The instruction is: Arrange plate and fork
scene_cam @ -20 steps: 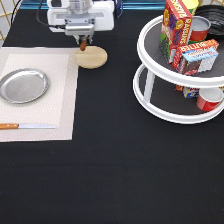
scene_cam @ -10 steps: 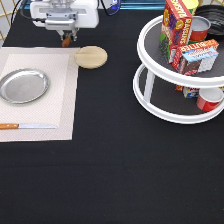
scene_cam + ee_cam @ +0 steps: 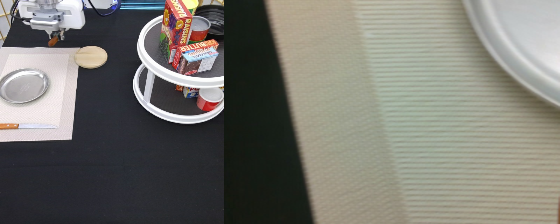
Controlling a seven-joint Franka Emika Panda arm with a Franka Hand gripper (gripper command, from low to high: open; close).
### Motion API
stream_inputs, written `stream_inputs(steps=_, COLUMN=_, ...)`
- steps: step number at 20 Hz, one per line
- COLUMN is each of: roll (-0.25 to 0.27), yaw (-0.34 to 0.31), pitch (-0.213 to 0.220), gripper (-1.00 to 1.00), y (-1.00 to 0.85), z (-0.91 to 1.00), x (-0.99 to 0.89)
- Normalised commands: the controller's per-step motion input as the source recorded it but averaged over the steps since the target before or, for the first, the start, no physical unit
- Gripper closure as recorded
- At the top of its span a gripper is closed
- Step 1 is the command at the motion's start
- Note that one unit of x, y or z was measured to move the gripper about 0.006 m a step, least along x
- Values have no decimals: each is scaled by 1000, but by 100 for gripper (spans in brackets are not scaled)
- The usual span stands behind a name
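Observation:
The silver plate [image 3: 23,85] lies on the beige placemat [image 3: 55,100] at the exterior view's left. My gripper [image 3: 56,35] hangs over the placemat's top edge, above and to the right of the plate. It is shut on the fork [image 3: 53,41]. Only the fork's orange-brown handle end shows below the fingers; the tines are hidden. The wrist view shows the plate's rim [image 3: 524,50] and the placemat [image 3: 434,150] beside the black table [image 3: 254,125].
A round wooden coaster [image 3: 91,56] lies just right of the placemat's top corner. A wooden-handled knife [image 3: 27,126] lies along the placemat's bottom edge. A white two-tier turntable [image 3: 175,107] with boxes and cans stands at the right.
My gripper has moved to the left with the fork, from above the wooden coaster to above the placemat's top edge. Plate, knife and coaster have not moved.

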Motion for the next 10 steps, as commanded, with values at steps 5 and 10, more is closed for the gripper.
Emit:
stream_inputs(steps=5, roll=24, yaw=-255, pitch=-12, gripper=100, y=-201, z=-2, x=31)
stream_inputs(steps=10, roll=21, yaw=-323, pitch=-42, gripper=100, y=-3, z=-32, x=34)
